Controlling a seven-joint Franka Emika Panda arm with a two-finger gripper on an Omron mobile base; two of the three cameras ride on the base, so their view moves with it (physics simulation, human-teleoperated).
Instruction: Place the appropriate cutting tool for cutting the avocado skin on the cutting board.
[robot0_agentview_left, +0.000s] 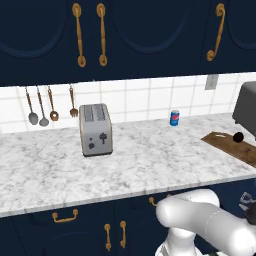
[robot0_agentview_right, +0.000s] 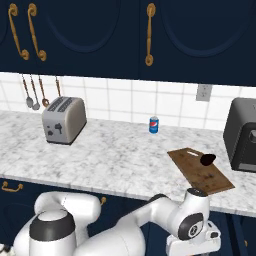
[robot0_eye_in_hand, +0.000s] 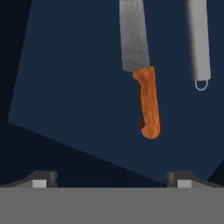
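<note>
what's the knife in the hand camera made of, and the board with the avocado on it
Knife: the blade looks like matte grey steel; the orange-brown handle could be wood or plastic. Cutting board: brown with darker grain-like streaks, likely unglossed wood.

A kitchen in a home.
A grey and white marble tabletop (robot0_agentview_left: 150, 160) runs under dark blue cupboards with gold handles (robot0_agentview_left: 102, 35). On it stand a silver toaster (robot0_agentview_left: 96, 129), a blue soda can (robot0_agentview_left: 174, 118) and a brown wooden cutting board (robot0_agentview_right: 200, 170). Spoons and a fork (robot0_agentview_left: 50, 106) hang on the white tile wall (robot0_agentview_left: 140, 100). A knife with an orange handle (robot0_eye_in_hand: 148, 103) lies nearby.
</note>
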